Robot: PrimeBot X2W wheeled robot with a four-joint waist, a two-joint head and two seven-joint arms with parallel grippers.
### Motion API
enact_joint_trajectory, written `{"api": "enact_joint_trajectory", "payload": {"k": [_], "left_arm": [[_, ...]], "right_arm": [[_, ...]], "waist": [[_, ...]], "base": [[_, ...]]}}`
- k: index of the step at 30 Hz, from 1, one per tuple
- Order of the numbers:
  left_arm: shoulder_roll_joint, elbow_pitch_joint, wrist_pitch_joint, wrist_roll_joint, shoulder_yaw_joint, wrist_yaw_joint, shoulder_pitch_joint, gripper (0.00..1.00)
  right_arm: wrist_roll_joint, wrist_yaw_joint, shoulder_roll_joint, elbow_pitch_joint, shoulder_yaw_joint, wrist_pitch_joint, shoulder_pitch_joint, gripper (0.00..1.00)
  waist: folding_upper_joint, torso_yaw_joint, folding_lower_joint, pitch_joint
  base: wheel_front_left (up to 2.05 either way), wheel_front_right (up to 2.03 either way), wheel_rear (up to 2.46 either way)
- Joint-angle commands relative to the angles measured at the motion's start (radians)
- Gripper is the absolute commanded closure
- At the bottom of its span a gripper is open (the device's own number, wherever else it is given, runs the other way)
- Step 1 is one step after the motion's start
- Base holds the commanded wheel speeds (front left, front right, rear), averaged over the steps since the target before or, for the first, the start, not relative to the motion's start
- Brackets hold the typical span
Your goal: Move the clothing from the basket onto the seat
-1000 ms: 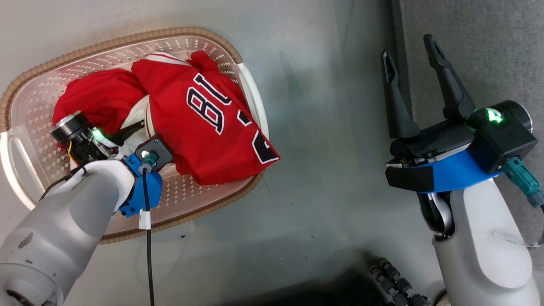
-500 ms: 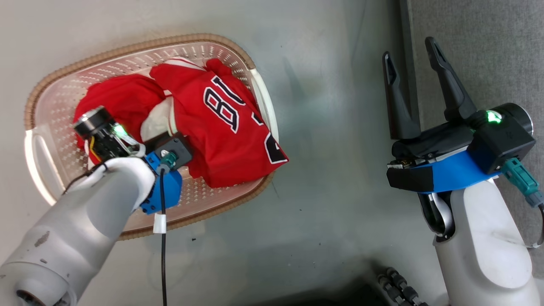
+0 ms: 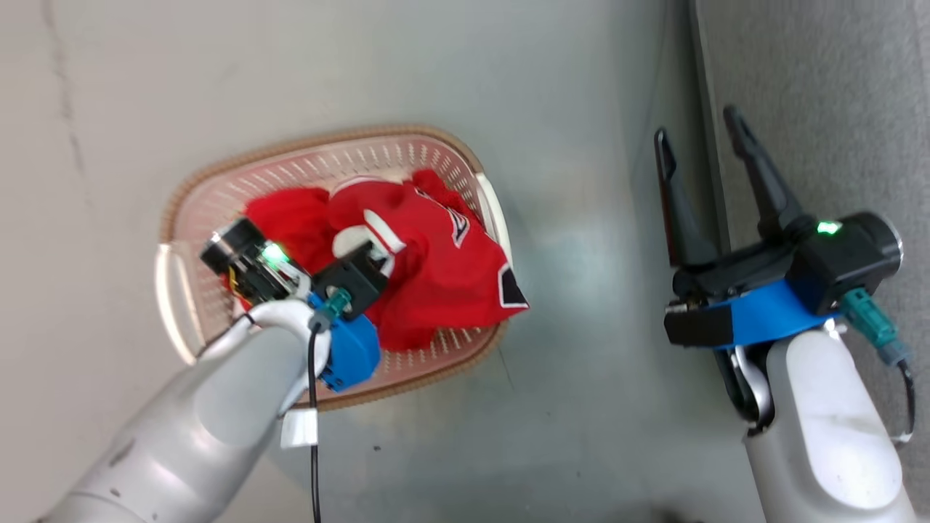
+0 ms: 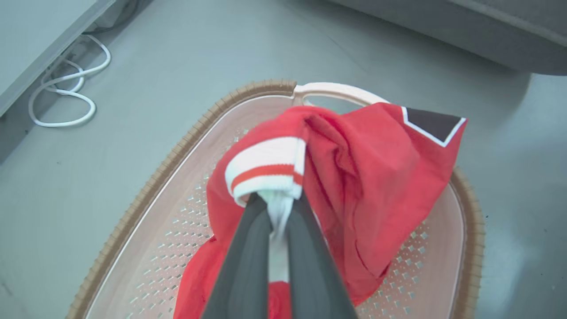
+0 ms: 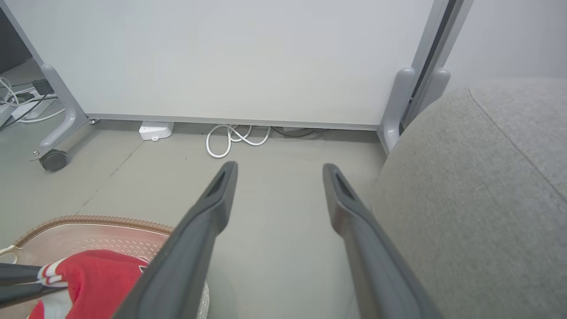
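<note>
Over grey floor to the right of the basket, right gripper spread wide and empty, hard by the grey seat; heaped in the basket, red clothing, its white-and-red striped band pinched tight in the left gripper; beyond the basket, a looped white cable.

Red, white-striped clothing; cream, brown-rimmed basket.
</note>
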Motion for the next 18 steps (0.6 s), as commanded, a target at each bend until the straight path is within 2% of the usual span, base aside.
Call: {"api": "enact_joint_trajectory", "payload": {"k": [1,5,18], "left_arm": [[-0.009,-0.037,-0.005,0.012,0.032,0.004,0.037,1.00],[-0.013,-0.088,-0.005,0.020,0.087,0.005,0.082,1.00],[-0.062,-0.312,-0.005,0.063,0.355,0.009,0.241,1.00]], "right_arm": [[-0.006,0.000,-0.004,0.010,-0.004,-0.004,0.023,0.00],[-0.006,0.000,-0.004,0.024,-0.004,-0.004,0.045,0.00],[0.018,0.000,-0.004,0.065,-0.020,-0.004,0.149,0.00]], "waist": [[0.0000,0.040,0.0000,-0.084],[0.0000,0.054,0.0000,-0.140],[0.0000,0.093,0.0000,-0.373]], "base": [[0.00,0.00,0.00],[0.00,0.00,0.00],[0.00,0.00,0.00]]}}
